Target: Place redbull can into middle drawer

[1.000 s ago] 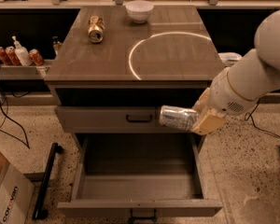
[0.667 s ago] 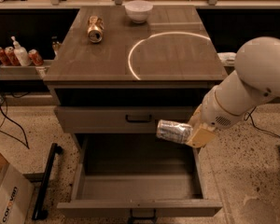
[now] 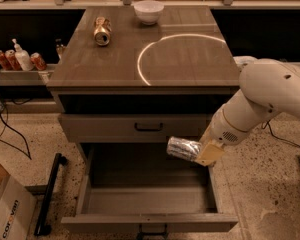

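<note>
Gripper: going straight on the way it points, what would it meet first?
Likely the drawer floor: the gripper, holding the redbull can, points mostly down into the open middle drawer; depth unclear.

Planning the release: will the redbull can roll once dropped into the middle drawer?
Probably: the claw, over the middle drawer at right, holds the redbull can on its side. Flat floor won't stop it; walls likely will.

The white arm [image 3: 270, 94] sloped down leftward from the right; the gripper [image 3: 204, 152] sat at its low end, jaws clamped on the redbull can [image 3: 183, 148].
</note>
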`<state>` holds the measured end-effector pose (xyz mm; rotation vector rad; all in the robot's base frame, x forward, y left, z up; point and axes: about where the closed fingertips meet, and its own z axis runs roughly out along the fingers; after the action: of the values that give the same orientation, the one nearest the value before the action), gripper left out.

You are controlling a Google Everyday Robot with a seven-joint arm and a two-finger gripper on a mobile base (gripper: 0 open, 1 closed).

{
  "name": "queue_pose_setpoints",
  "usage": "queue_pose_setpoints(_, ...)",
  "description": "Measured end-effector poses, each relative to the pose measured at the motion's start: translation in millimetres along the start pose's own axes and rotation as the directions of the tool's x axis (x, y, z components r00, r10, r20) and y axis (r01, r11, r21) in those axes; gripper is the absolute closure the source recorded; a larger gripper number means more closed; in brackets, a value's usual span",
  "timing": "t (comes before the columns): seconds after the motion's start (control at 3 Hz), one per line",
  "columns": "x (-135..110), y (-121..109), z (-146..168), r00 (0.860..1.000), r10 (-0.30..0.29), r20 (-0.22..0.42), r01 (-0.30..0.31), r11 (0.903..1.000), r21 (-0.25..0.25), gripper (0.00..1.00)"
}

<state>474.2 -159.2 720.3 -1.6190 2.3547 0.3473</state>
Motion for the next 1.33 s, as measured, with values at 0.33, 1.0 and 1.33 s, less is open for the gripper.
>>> queue_pose_setpoints(0.33, -2.5, 2.8, 7.7, 1.000, -0.015, -0.025, 0.015, 0.9999, 0.004, 1.00)
queue_pose_setpoints(1.0, 2.1, 1.7, 65.4, 0.999, 0.037, -0.018, -0.037, 0.9989, -0.028, 1.00)
queue_pose_setpoints(1.33, 3.5, -2.9, 90.5, 0.998, 0.065, 0.000, -0.065, 0.9975, -0.028, 1.00)
